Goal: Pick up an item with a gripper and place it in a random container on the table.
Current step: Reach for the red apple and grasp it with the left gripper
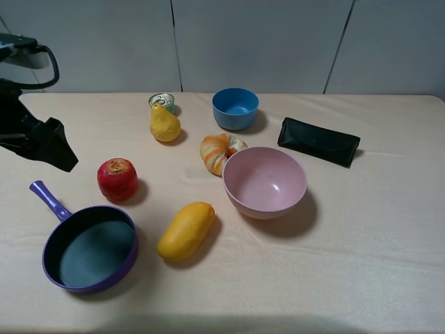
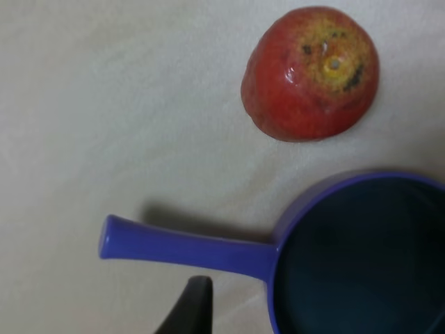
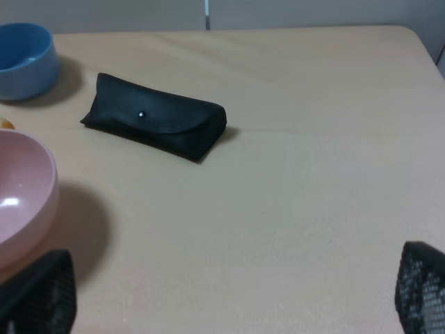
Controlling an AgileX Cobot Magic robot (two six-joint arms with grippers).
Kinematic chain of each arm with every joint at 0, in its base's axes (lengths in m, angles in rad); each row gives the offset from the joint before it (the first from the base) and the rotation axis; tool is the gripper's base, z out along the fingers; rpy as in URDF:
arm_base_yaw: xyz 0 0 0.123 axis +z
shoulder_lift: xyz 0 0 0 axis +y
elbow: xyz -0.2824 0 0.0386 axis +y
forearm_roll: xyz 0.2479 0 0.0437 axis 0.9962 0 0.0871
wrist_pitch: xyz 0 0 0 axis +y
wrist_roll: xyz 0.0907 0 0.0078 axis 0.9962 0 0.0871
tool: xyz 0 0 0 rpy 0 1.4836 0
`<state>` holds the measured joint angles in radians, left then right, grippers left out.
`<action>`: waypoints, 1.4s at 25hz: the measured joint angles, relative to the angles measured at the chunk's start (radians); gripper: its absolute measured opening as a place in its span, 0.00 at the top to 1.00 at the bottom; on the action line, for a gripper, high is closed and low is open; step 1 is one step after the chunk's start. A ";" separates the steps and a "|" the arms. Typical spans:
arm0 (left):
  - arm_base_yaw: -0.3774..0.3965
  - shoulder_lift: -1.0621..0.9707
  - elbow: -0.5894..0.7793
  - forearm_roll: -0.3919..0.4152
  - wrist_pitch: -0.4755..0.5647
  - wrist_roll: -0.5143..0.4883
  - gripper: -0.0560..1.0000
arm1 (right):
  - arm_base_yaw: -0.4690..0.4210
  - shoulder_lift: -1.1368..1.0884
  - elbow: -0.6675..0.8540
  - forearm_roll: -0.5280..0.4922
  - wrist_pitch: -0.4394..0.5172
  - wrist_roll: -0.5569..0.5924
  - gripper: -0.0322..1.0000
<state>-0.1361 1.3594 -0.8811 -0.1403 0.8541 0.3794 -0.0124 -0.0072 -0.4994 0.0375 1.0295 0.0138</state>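
Note:
The red apple [image 1: 117, 179] with a yellowish dimpled top sits on the beige table [image 1: 361, 243], left of the middle. It also shows in the left wrist view [image 2: 311, 73]. The purple-rimmed frying pan [image 1: 90, 248] lies just in front of it, its handle [image 2: 181, 247] pointing back left. My left gripper [image 1: 59, 149] hovers at the far left, above and left of the apple, and holds nothing. Only one black fingertip [image 2: 191, 309] shows in its wrist view. My right gripper [image 3: 226, 292] is open and empty, its fingers [image 3: 35, 292] wide apart, and it is out of the high view.
A yellow pear [image 1: 165, 124] and a can [image 1: 161, 101] stand behind the apple. A mango [image 1: 185, 230] lies right of the pan. A pink bowl [image 1: 264, 182], a bread ring [image 1: 219, 152], a blue bowl [image 1: 235, 108] and a black case [image 1: 318, 140] fill the middle and right.

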 joint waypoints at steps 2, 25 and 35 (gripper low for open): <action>0.000 0.038 0.000 0.000 -0.014 0.000 0.04 | 0.000 0.000 0.000 0.000 0.000 0.000 0.30; -0.153 0.405 -0.146 0.077 -0.140 -0.032 0.04 | 0.000 0.000 0.000 0.000 0.000 0.000 0.30; -0.241 0.574 -0.233 0.140 -0.150 -0.064 0.04 | 0.000 0.000 0.000 0.000 0.000 0.000 0.30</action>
<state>-0.3773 1.9331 -1.1145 0.0000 0.7046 0.3158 -0.0124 -0.0072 -0.4994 0.0375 1.0295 0.0138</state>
